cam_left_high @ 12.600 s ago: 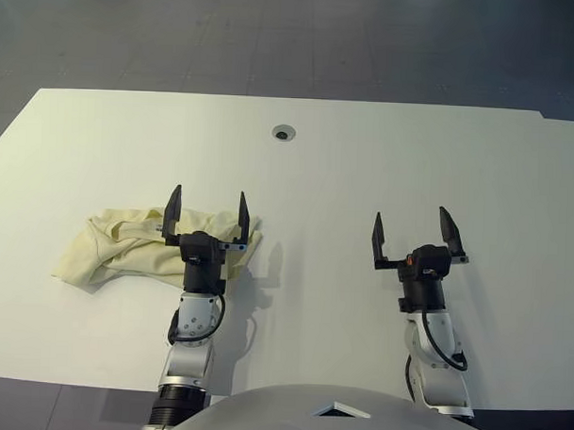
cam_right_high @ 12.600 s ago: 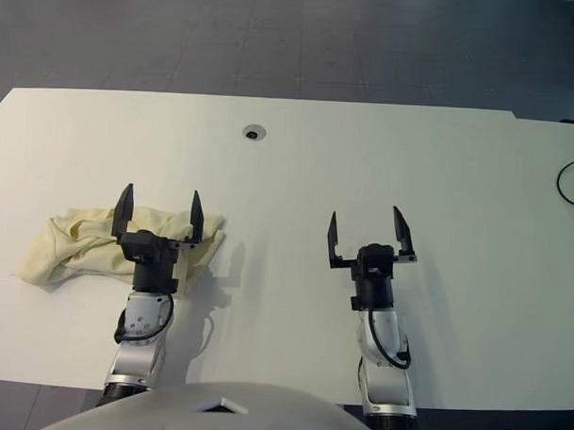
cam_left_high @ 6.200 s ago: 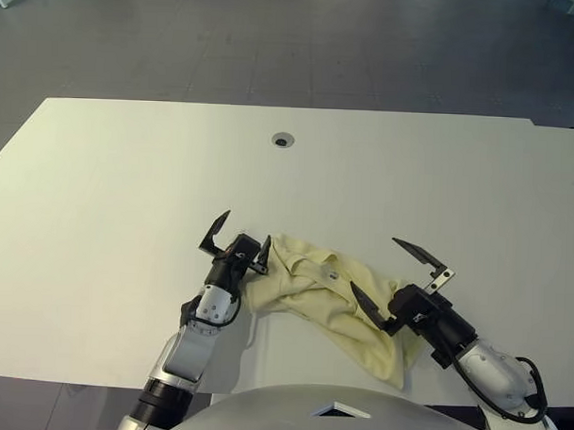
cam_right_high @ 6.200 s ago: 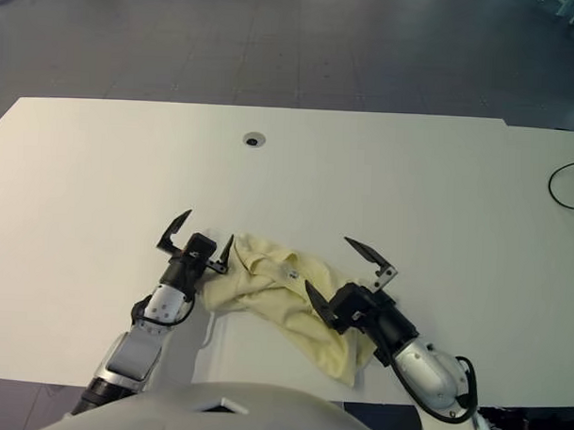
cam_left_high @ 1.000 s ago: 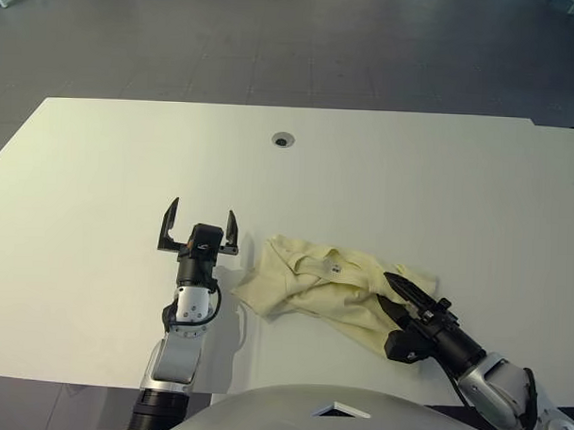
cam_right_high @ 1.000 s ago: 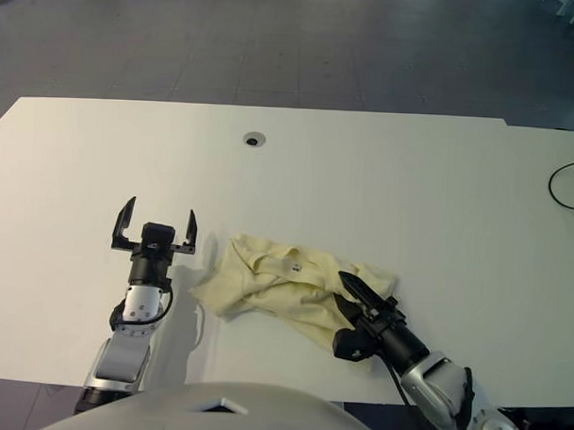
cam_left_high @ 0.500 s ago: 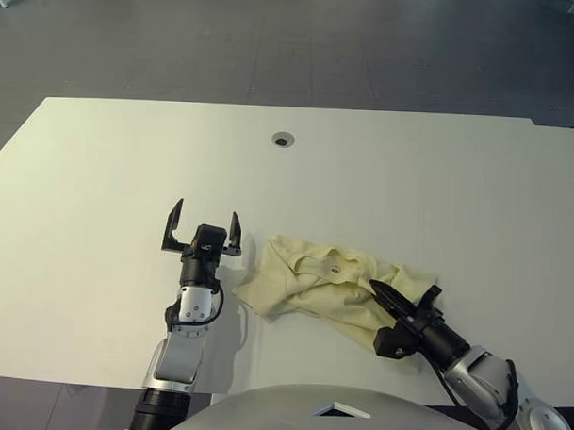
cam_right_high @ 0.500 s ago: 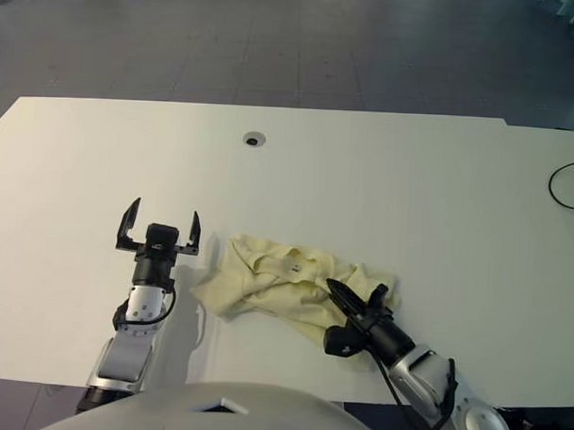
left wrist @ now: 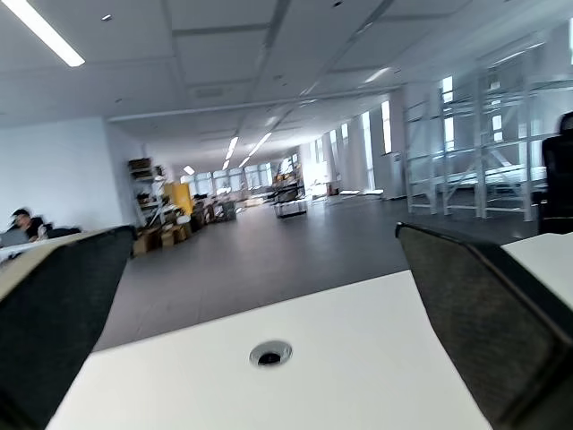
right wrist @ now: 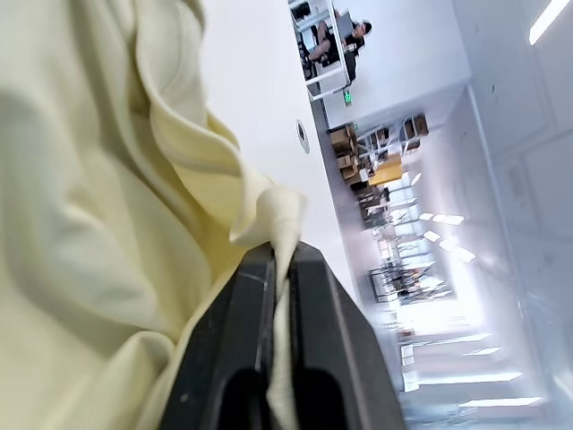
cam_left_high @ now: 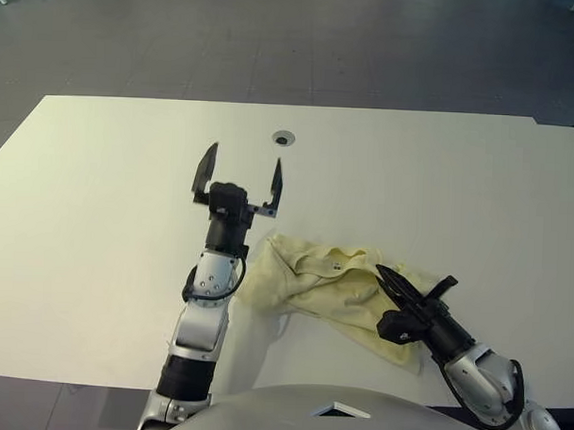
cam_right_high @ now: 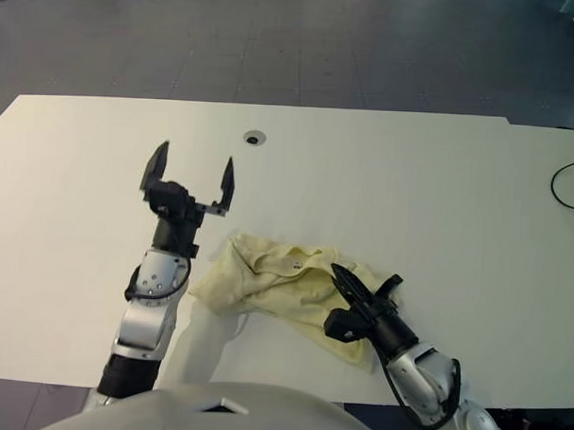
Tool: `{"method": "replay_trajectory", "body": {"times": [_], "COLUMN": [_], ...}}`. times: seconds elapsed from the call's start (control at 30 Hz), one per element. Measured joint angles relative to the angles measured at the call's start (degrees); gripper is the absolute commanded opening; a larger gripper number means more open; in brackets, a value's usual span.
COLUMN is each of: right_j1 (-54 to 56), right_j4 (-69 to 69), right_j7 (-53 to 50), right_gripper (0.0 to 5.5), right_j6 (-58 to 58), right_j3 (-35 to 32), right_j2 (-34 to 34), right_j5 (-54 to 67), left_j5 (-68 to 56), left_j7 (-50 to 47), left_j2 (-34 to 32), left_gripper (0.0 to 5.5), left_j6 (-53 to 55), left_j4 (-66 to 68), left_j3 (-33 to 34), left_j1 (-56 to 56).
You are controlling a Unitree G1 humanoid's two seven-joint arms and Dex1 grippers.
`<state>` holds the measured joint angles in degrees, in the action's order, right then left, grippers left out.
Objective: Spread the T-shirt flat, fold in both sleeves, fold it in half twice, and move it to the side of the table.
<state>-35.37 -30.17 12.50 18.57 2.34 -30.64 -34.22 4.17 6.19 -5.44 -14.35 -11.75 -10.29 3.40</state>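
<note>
The pale yellow T-shirt (cam_left_high: pixel 308 277) lies crumpled on the white table (cam_left_high: pixel 100 171), near the front edge and a little right of centre. My right gripper (cam_left_high: pixel 390 280) sits at the shirt's near right side, shut on a fold of the fabric. In the right wrist view the cloth (right wrist: pixel 107 179) is pinched between the two dark fingers (right wrist: pixel 242 313). My left gripper (cam_left_high: pixel 242 166) is held up above the table just beyond the shirt's left end, open, with nothing between its fingers (left wrist: pixel 483 313).
A small round grommet hole (cam_left_high: pixel 284 138) sits in the table toward the far edge. A loop of black cable (cam_right_high: pixel 573 183) lies at the right edge. Bare tabletop stretches to the left, right and far side of the shirt.
My left arm has lifted and swung forward and to the right, still open. My right gripper stays shut on the fabric and has shifted slightly, tugging the shirt's near right part.
</note>
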Motion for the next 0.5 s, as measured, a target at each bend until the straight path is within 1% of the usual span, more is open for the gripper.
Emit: {"method": "replay_trajectory", "body": {"times": [0.07, 0.17, 0.33, 0.43, 0.5], "right_j1": [0.1, 1.1, 4.1, 5.5, 6.5], "right_j4": [-1.2, -1.7, -1.7, -1.8, -2.2], "right_j7": [1.7, 3.6, 5.5, 6.5, 6.8], "right_gripper": [0.01, 0.01, 0.01, 0.01, 0.01], "right_j6": [-1.3, -2.6, -4.7, -7.2, -8.3], "right_j3": [0.0, 0.0, 0.5, 0.0, -0.9], "right_j2": [0.8, 1.3, 2.5, 3.5, 4.0], "right_j5": [4.5, 8.9, 14.3, 18.7, 20.7], "left_j5": [-2.1, -3.6, -8.9, -12.3, -13.7], "left_j7": [4.0, 8.3, 20.7, 28.0, 31.1], "left_j2": [-3.2, -7.5, -14.5, -17.5, -18.6], "left_gripper": [5.40, 5.40, 5.40, 5.40, 5.40], "left_j6": [-1.9, -6.6, -14.2, -15.4, -15.4], "left_j4": [2.0, 6.0, 12.3, 13.1, 13.2], "left_j3": [1.9, 4.2, 4.2, 3.1, 2.6], "left_j1": [4.9, 8.7, 9.0, 8.6, 8.0]}}
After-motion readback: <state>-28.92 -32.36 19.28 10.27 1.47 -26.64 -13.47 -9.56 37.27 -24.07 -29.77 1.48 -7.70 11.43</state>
